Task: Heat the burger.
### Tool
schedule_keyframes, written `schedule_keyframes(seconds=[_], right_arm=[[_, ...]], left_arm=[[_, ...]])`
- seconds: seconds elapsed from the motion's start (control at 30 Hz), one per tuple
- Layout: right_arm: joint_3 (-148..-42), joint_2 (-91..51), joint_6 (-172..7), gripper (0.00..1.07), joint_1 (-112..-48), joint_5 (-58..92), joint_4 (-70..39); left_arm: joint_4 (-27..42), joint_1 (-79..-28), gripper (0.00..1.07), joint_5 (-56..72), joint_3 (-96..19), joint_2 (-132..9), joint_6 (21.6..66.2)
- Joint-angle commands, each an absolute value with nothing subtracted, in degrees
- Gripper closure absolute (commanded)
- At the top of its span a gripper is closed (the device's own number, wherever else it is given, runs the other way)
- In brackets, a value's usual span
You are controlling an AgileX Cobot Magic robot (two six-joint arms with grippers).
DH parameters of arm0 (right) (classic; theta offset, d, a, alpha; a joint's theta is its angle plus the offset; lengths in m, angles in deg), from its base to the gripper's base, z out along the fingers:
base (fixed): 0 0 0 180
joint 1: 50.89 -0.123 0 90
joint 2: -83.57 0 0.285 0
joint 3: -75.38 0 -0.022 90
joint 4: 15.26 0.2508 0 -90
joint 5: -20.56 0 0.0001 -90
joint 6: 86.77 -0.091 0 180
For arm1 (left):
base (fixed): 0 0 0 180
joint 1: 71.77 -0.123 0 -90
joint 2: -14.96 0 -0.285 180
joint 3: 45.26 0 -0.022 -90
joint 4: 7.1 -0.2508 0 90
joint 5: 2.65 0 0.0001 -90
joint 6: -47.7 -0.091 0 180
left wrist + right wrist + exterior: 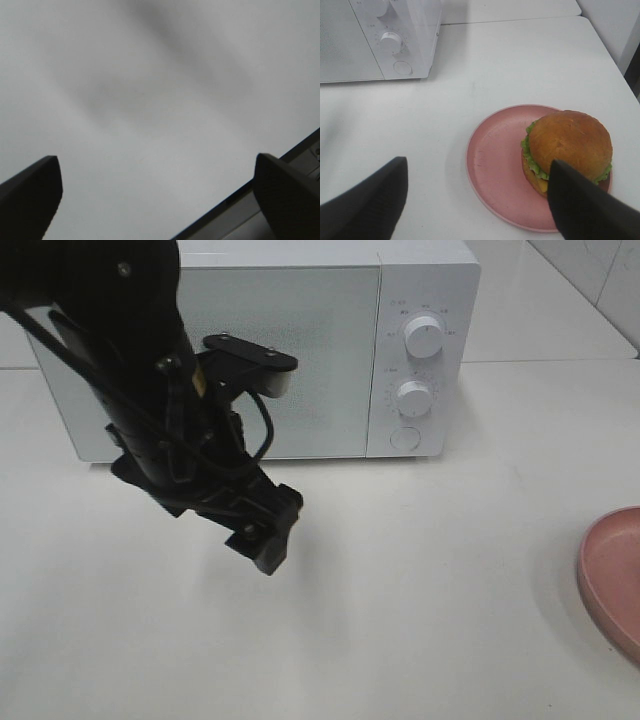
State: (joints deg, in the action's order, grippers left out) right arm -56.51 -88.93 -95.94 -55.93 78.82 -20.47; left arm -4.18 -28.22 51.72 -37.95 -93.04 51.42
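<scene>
Much of the white tabletop [420, 610] lay bare, with open room between the white box-shaped microwave oven [270, 345] at the back and the round pink plate [505, 160] out at the right edge, where the high view cut the plate to a sliver. The microwave's door was closed, and the black left arm covered part of its front. The left gripper [265, 535] hung over the bare surface just in front of the oven, its jaws standing wide apart with nothing between them; its wrist view was blurred, showing little beyond grey surface and a dark edge in one corner. The right gripper [475, 200], out of the high view, hovered over the plate with jaws spread and empty. The tall burger with glossy brown bun and green lettuce frill [567, 147] sat on the plate, off-centre toward its rim, one dark fingertip [585, 205] overlapping it in the picture.
</scene>
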Motion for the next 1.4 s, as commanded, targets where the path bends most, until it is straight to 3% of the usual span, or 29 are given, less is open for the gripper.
schedule_keyframes(seconds=[0.03,0.1,0.27,0.4,0.43,0.47,0.7,1.13,1.4], right_arm=[[-56.4,-90.4,-95.5,0.36,-55.5,78.2,-20.8],[-56.4,-90.4,-95.5,0.36,-55.5,78.2,-20.8],[-56.4,-90.4,-95.5,0.36,-55.5,78.2,-20.8],[-56.4,-90.4,-95.5,0.36,-55.5,78.2,-20.8],[-56.4,-90.4,-95.5,0.36,-55.5,78.2,-20.8],[-56.4,-90.4,-95.5,0.36,-55.5,78.2,-20.8],[-56.4,-90.4,-95.5,0.36,-55.5,78.2,-20.8],[-56.4,-90.4,-95.5,0.36,-55.5,78.2,-20.8],[-56.4,-90.4,-95.5,0.36,-55.5,78.2,-20.8]], left_arm=[[-3.4,-29.9,0.07,54.9,-37.9,-92.3,52.2],[-1.3,-36.5,0.07,60.0,-37.0,-90.2,51.0],[-0.8,-43.2,0.08,60.7,-33.6,-85.7,50.4],[0.1,-53.3,0.08,61.9,-26.9,-77.8,50.4],[0.1,-53.3,0.08,61.9,-26.9,-77.8,50.4],[-0.2,-57.5,0.08,62.9,-24.0,-74.1,50.3],[-3.6,-67.7,0.08,63.6,-13.3,-59.2,49.6],[-5.4,-69.5,0.08,59.7,1.4,-27.1,49.0],[-5.3,-69.5,0.08,56.8,3.0,-7.7,49.1]])
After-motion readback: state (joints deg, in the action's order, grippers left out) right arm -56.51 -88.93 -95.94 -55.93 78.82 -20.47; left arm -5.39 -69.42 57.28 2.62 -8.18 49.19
